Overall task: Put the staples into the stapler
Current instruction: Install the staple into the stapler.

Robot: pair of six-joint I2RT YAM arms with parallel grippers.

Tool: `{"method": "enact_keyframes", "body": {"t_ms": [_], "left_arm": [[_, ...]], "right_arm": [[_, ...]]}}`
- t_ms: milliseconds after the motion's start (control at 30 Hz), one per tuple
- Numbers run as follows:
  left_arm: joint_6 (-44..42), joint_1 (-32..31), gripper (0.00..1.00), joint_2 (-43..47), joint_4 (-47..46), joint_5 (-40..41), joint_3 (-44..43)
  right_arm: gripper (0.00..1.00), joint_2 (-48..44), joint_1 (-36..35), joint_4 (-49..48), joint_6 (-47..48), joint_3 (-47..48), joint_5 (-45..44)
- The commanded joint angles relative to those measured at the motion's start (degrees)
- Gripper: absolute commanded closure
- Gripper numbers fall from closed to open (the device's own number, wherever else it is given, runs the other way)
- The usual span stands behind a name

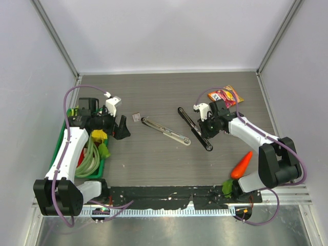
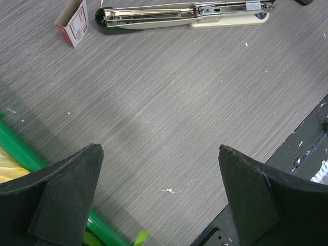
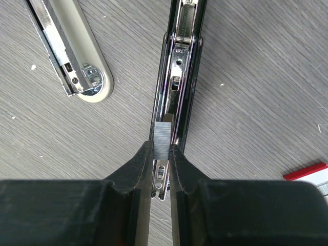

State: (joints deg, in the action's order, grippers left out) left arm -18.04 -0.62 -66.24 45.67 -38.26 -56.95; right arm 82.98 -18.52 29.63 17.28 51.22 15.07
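Observation:
A black stapler point(image 1: 195, 128) lies opened flat at centre right. In the right wrist view its open channel point(image 3: 182, 66) runs up the frame. My right gripper point(image 3: 161, 149) is shut on a short silvery strip of staples point(image 3: 163, 133) and holds it in line with that channel, right over it. The tiny white and red staples box point(image 1: 136, 117) stands open by the end of a beige and silver stapler point(image 1: 165, 131), which also lies opened flat. My left gripper point(image 2: 159, 148) is open and empty above bare table, well short of the box point(image 2: 72, 23).
A green bin point(image 1: 61, 148) with a coiled hose and other items sits at the left edge, under the left arm. An orange-red snack packet point(image 1: 225, 96) lies behind the right gripper. An orange carrot point(image 1: 241, 165) lies near the right arm's base.

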Motion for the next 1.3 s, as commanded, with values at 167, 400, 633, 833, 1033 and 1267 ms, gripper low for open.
{"method": "enact_keyframes", "body": {"t_ms": [167,400,633,833,1033,1267], "left_arm": [[0.7,0.4,0.00,0.5,-1.5,-1.7,-0.1],[0.6,0.4,0.00,0.5,-1.5,-1.7,-0.1],[0.8,0.4,0.00,0.6,-1.6,-1.7,-0.1],[0.7,0.4,0.00,0.6,-1.5,-1.7,-0.1],[0.7,0.4,0.00,0.4,-1.5,-1.7,0.0],[0.8,0.4,0.00,0.3,-1.5,-1.7,-0.1]], "right_arm": [[0.99,-0.1,0.2,-0.3,-0.1,1.5,-2.3],[0.99,0.0,0.2,-0.3,-0.1,1.5,-2.7],[0.99,1.0,0.2,0.0,-0.1,1.6,-3.5],[0.99,1.5,0.2,0.0,0.0,1.6,-4.5],[0.99,2.0,0.2,0.0,0.1,1.6,-5.3],[0.94,3.0,-0.1,0.5,0.4,1.8,-6.2]]}}
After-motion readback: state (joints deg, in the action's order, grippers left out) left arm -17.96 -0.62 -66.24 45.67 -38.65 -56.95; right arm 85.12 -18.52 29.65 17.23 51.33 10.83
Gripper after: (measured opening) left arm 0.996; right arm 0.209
